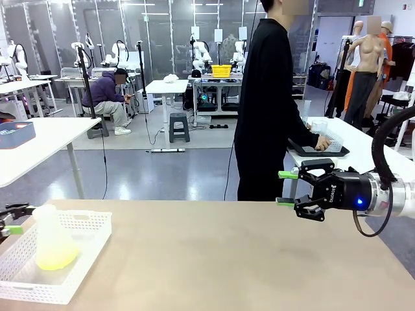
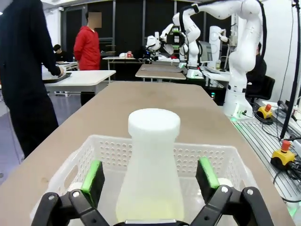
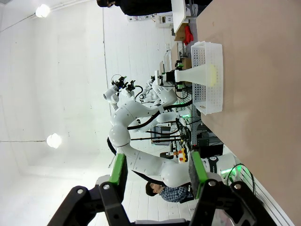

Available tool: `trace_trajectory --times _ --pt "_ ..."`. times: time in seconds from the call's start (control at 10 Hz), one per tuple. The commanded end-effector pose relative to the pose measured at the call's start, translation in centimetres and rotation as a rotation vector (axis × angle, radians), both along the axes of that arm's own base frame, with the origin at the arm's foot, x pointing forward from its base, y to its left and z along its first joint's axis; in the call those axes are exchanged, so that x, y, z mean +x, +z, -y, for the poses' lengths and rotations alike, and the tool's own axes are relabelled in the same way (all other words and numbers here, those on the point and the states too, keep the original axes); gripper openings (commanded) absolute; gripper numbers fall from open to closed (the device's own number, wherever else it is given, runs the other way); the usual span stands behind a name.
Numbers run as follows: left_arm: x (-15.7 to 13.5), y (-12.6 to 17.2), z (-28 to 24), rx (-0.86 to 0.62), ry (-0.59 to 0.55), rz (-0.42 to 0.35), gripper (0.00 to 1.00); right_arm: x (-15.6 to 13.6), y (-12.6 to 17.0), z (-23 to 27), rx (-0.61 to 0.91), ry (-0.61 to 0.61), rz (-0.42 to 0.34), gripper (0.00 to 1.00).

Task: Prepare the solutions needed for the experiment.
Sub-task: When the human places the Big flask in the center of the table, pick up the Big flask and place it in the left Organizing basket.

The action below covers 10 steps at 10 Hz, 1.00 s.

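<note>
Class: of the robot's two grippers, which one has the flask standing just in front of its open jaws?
The left gripper: its green pads are just short of the flask in the white basket. The right gripper hangs over bare table, jaws around nothing.

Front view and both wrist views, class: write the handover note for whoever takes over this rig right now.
Left gripper: open, fingers short of the flask, not clamped.
Right gripper: open, empty, above the table's right side.
Flask stands upright in the white basket at the table's left end, pale yellow-green solution at its bottom.
The person's hand is at another table.
Done: flask set down in the basket and let go.
Left: move the gripper away.
</note>
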<state>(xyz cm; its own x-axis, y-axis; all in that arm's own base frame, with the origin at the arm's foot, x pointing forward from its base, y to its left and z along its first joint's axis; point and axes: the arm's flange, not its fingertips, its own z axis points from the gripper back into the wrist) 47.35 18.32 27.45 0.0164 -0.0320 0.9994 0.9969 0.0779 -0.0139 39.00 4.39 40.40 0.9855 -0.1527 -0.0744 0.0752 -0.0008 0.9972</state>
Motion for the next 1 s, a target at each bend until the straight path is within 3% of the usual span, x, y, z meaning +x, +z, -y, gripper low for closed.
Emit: trace_trajectory --times 0.0,0.2,0.3,0.4,0.6,0.7,0.9 --pt "-1.8 2.2 -0.9 -0.046 0.041 -0.048 1.00 -0.4 0.0 -0.2 0.015 -0.007 0.005 0.67" --pt "-4.7 6.3 -0.9 -0.123 -0.006 -0.281 1.00 -0.4 0.0 -0.2 0.015 -0.007 0.005 0.67" --pt "-6.5 8.8 -0.2 -0.145 -0.053 -0.344 1.00 -0.4 0.0 -0.2 0.015 -0.007 0.005 0.67" --pt "-7.6 10.4 0.8 -0.140 -0.042 -0.454 1.00 -0.4 0.0 -0.2 0.015 -0.007 0.005 0.67" --pt "-9.0 12.2 2.7 -0.113 -0.068 -0.612 1.00 -0.4 0.0 -0.2 0.015 -0.007 0.005 0.67" --pt "-7.5 10.0 0.7 -0.168 -0.068 -0.448 1.00 -0.4 0.0 -0.2 0.015 -0.007 0.005 0.67" --pt "-7.5 10.0 0.7 -0.168 -0.068 -0.448 1.00 -0.4 0.0 -0.2 0.015 -0.007 0.005 0.67"
